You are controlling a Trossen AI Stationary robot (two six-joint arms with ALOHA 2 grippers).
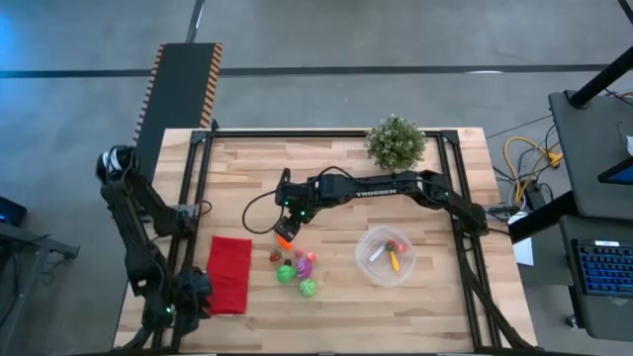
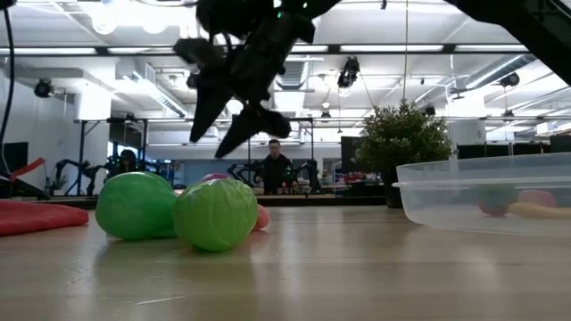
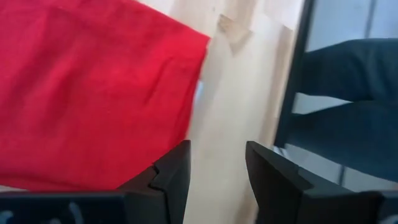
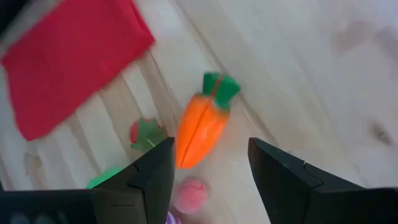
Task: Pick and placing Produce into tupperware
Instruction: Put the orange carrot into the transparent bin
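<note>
On my wooden counter [image 1: 336, 297], the tupperware [image 1: 386, 256] at lower right holds a few pieces. My right tool [image 1: 287, 229], fingers apart, hovers over the carrot [image 4: 200, 129] at centre.

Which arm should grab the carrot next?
The right. Its open gripper hangs right over the carrot, fingers either side of it, and the tupperware sits on its side of the table. The left gripper waits at the table's front edge by the red cloth.
</note>
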